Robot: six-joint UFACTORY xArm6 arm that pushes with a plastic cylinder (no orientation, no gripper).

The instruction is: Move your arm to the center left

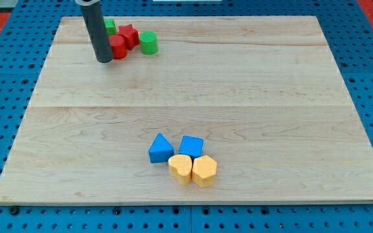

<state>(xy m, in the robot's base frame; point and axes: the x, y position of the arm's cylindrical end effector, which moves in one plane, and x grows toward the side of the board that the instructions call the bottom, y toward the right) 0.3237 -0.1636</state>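
My tip (104,60) rests on the wooden board (238,84) near the view's top left, at the end of a dark upright rod. It stands just left of a red cylinder (118,47), touching or nearly touching it. A red star block (129,35) lies right behind that, a green block (110,26) peeks out beside the rod, and a green cylinder (148,43) sits to their right. The rod hides part of the green block.
Near the view's bottom middle lie a blue triangle (160,149), a blue cube (191,146), a yellow heart-like block (180,169) and a yellow hexagon block (204,171), packed together. Blue pegboard surrounds the board.
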